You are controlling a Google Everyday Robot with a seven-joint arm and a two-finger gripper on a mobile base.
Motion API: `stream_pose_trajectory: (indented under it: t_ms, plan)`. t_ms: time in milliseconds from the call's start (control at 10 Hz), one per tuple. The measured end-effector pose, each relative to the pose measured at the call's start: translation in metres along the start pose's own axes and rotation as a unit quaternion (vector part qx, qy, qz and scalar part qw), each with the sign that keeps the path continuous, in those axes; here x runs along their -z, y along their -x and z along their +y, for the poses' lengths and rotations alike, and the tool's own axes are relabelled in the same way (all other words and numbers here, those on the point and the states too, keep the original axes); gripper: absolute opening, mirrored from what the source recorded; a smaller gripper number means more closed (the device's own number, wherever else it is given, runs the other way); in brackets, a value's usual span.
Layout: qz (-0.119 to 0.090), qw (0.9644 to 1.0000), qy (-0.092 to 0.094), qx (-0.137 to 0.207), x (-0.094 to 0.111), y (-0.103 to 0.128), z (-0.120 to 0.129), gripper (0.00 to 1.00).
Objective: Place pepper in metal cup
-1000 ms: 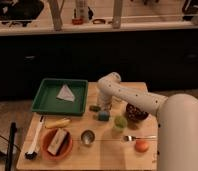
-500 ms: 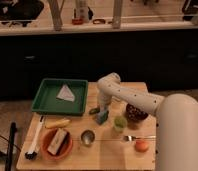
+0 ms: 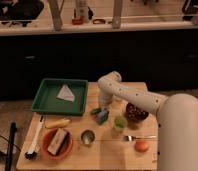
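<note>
Nearest me, the metal cup (image 3: 87, 136) stands upright, mouth open, just beside the orange bowl (image 3: 45, 143). Just beyond it the gripper (image 3: 102, 116) is low over the table at the pepper (image 3: 95, 111). Whether it has hold of the pepper I cannot tell. Judgement: I should confirm a firm hold, lift clear, then centre over the cup's mouth before letting go. Farther back sits the green tray (image 3: 46, 100). No brand or legible writing noted.
</note>
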Motion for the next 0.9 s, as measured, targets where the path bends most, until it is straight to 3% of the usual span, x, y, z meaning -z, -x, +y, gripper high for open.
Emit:
stream_pose_trajectory:
  t_ms: [400,900]
  plan:
    - [-0.001,0.9998,-0.016,0.015,0.037,0.006,-0.010,0.00]
    - [-0.004,0.9988,-0.018,0.045,0.065,0.021,-0.015,0.00]
